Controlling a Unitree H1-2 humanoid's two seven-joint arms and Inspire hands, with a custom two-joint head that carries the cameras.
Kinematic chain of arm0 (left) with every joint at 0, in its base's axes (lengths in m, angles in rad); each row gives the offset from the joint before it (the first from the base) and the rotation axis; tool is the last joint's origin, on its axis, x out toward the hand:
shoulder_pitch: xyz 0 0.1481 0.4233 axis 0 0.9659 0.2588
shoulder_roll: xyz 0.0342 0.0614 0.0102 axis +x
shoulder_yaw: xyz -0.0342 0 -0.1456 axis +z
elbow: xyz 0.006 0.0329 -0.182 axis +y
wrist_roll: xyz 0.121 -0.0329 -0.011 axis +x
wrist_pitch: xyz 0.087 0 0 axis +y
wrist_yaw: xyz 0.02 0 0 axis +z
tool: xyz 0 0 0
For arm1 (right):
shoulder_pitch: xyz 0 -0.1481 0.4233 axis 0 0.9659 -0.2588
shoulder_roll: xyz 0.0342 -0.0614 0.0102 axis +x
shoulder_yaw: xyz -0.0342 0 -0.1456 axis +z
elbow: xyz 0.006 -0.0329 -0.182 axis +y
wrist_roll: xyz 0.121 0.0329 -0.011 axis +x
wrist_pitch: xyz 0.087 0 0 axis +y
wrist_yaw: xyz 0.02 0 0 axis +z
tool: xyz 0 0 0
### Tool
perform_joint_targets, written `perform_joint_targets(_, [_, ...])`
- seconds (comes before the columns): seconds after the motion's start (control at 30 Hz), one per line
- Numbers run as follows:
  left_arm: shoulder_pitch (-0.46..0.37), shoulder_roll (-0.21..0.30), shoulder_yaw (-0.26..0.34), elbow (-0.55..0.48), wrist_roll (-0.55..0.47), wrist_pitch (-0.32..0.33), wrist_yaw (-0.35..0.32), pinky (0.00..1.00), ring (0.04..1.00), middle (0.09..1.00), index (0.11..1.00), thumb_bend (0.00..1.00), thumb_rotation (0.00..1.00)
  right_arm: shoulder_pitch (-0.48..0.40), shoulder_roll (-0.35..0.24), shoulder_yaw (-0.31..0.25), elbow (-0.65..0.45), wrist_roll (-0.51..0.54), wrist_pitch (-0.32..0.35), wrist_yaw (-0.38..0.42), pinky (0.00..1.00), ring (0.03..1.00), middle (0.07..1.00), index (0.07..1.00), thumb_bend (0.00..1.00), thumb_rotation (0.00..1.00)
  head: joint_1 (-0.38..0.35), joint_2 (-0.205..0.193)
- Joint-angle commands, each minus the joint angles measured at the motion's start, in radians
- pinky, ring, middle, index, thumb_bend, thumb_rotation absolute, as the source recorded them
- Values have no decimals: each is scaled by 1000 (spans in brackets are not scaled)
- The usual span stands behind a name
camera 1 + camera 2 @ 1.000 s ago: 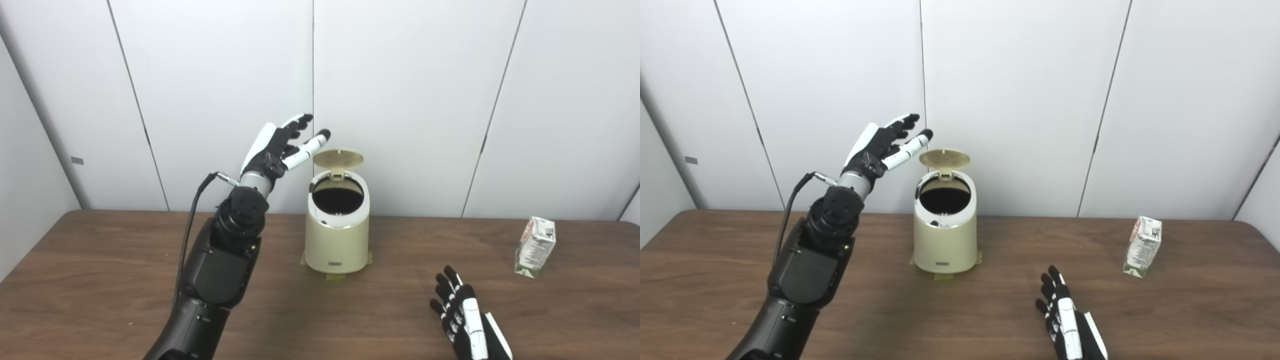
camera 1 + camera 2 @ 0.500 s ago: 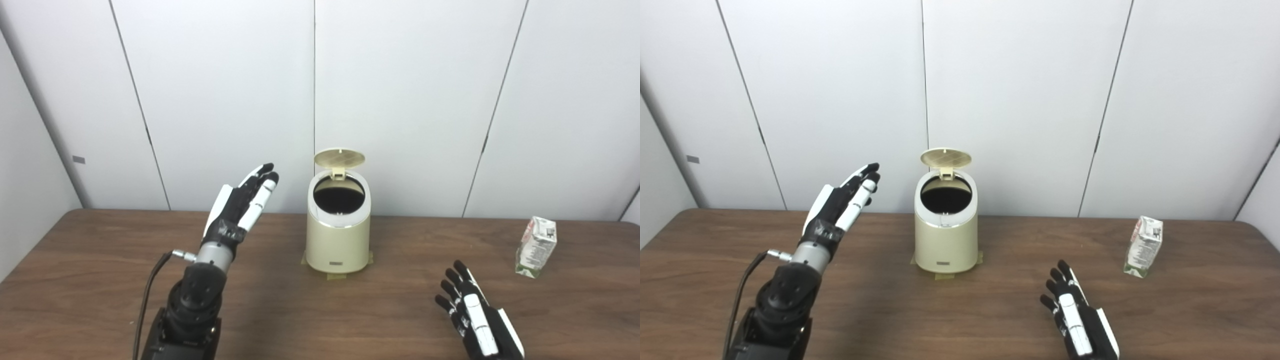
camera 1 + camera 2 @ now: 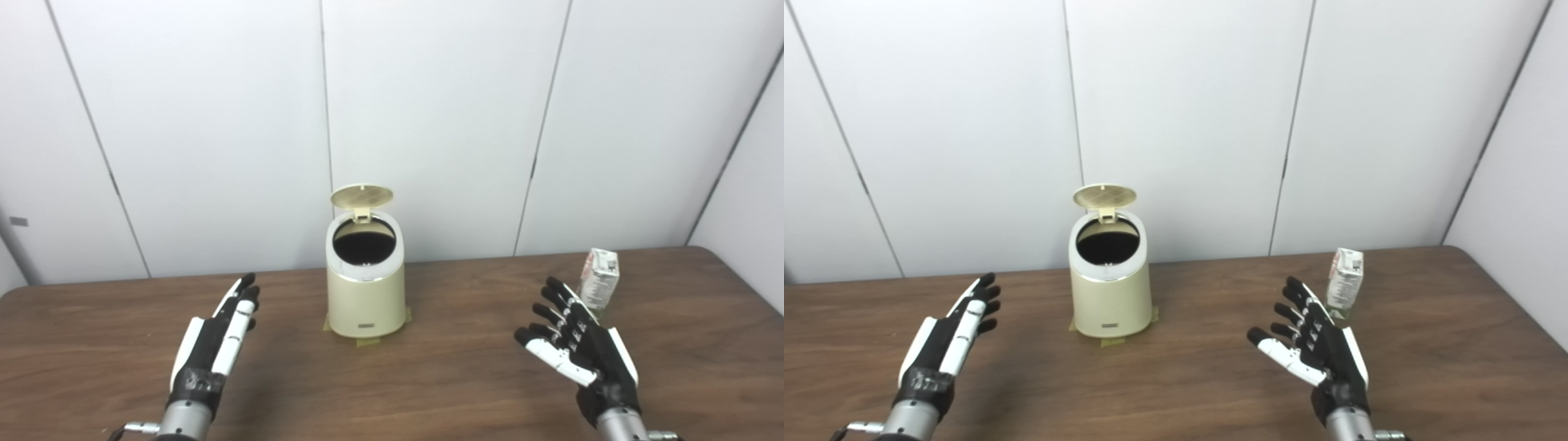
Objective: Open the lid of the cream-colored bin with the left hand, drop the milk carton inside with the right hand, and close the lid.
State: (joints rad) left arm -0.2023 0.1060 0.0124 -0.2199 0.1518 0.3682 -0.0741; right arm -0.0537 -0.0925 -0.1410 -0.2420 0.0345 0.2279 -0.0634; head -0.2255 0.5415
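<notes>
The cream-colored bin [image 3: 365, 294] stands mid-table with its round lid [image 3: 361, 196] tipped up at the back, its dark inside showing. The milk carton [image 3: 598, 281] stands upright to the right, near the table's back edge. My left hand [image 3: 214, 343] hovers low over the table, left of the bin, fingers straight and close together, holding nothing. My right hand [image 3: 579, 343] is raised just in front and to the left of the carton, fingers spread, palm toward the bin, not touching the carton.
The brown wooden table [image 3: 429, 380] runs across the view, its right edge [image 3: 744, 288] angling in at the far right. White wall panels [image 3: 429, 122] stand close behind the bin. Tape patches [image 3: 370, 340] sit under the bin's base.
The camera has shifted right. My left hand has dropped from beside the lid down to the table's left side. My right hand has risen and moved toward the carton. The lid stays up.
</notes>
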Motion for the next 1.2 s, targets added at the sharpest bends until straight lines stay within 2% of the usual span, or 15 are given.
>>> perform_joint_targets(0.0, [-16,-10,4,-46,-24,-42,8,909,931,948,978,392,1000,-21,-18,-16,-73,-21,2,-14,775,832,869,834,742,221,-17,6])
perform_joint_targets(0.07, [-12,-13,5,-43,-38,-46,7,918,932,947,978,358,1000,-11,-25,-32,-102,-10,33,-13,794,851,875,829,737,190,-35,7])
perform_joint_targets(0.13, [-19,-17,6,-27,-48,-53,10,923,931,945,978,339,1000,2,-41,-47,-150,-32,99,-19,764,846,875,827,730,185,-54,8])
perform_joint_targets(0.23, [-31,-11,-3,-2,-39,-67,11,933,940,949,979,355,1000,11,-70,-71,-195,-66,167,-29,743,822,857,830,729,167,-75,9])
perform_joint_targets(0.4, [-44,-7,-4,11,-48,-65,3,963,947,956,990,388,1000,4,-129,-111,-199,-97,174,-26,772,809,851,834,740,174,-110,14])
perform_joint_targets(0.47, [-45,-7,-5,11,-48,-61,3,966,949,957,989,390,1000,-2,-140,-124,-195,-106,176,-32,745,802,860,825,765,174,-118,16])
perform_joint_targets(0.57, [-41,-5,-4,8,-55,-60,-3,967,955,963,989,390,1000,-17,-172,-148,-185,-137,216,-41,745,821,873,824,789,195,-122,16])
perform_joint_targets(0.8, [-46,6,7,16,-79,-65,-8,957,959,961,991,353,992,-94,-265,-175,-60,-189,164,-49,714,817,839,820,859,174,-138,20])
perform_joint_targets(0.87, [-46,9,8,18,-88,-65,-11,955,962,966,997,353,989,-120,-288,-174,-25,-194,164,-48,688,829,852,834,852,135,-140,21])
perform_joint_targets(0.9, [-46,11,8,16,-90,-63,-14,955,963,967,998,353,989,-138,-302,-167,-7,-209,177,-49,681,829,852,836,851,128,-137,21])
perform_joint_targets(0.93, [-46,13,6,14,-91,-62,-15,959,964,969,999,347,991,-149,-311,-162,3,-219,186,-50,608,803,863,856,842,116,-134,22])
perform_joint_targets(1.0, [-44,13,6,3,-95,-49,-19,966,965,970,1000,338,996,-176,-330,-154,38,-230,199,-44,530,778,878,878,838,102,-132,23])
perform_joint_targets(1.17, [-44,14,6,-9,-103,-36,-24,963,968,973,1000,325,991,-232,-382,-105,112,-271,229,-7,489,814,905,910,844,104,-130,27])
